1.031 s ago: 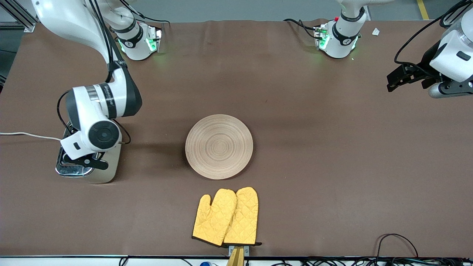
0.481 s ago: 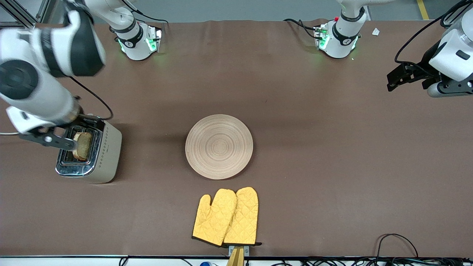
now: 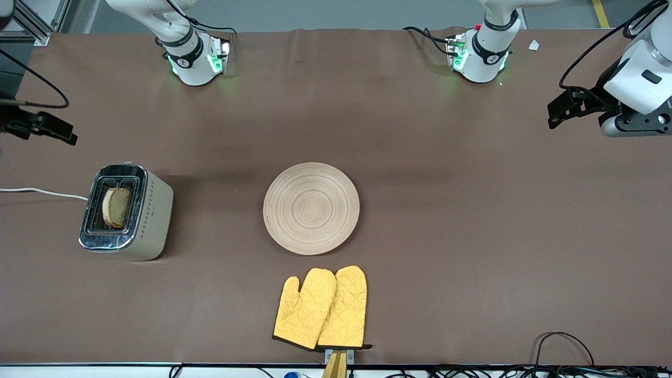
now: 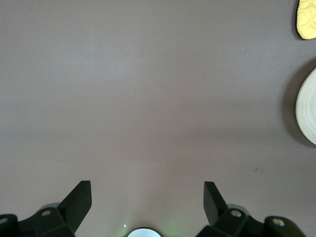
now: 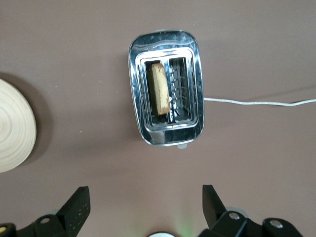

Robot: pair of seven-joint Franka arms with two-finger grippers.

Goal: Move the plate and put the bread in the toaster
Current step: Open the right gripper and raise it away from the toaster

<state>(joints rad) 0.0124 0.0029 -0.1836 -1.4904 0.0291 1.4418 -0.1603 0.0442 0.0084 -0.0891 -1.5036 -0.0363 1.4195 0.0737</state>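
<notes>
Front view showed you the round, light beige wooden-looking plate (image 3: 311, 208) with its ring grooves lying flat at the middle of the brown worktop (image 3: 472, 220). A pair of yellow quilted oven mitts (image 3: 321, 308) lay nearer to the front camera than the plate, just apart from its rim.

Toward the right arm's end of the worktop stood the boxy cream-beige toaster (image 3: 126, 211) with its chrome top and a white cord (image 3: 42, 192) running off the edge. You had the squarish slice of brown speckled bread (image 3: 116, 207) standing on edge in one of its two slots, its top edge rising above the chrome; the second slot beside it held nothing.

Your right end effector (image 5: 143, 205) hung over the worktop close to the toaster, fingers spread wide and gripping nothing, with the toaster and the slice showing between them in the right wrist view.

Your left end effector (image 4: 147, 200) hovered over bare worktop at the left arm's end, well apart from the plate, its fingers likewise wide apart and empty.
</notes>
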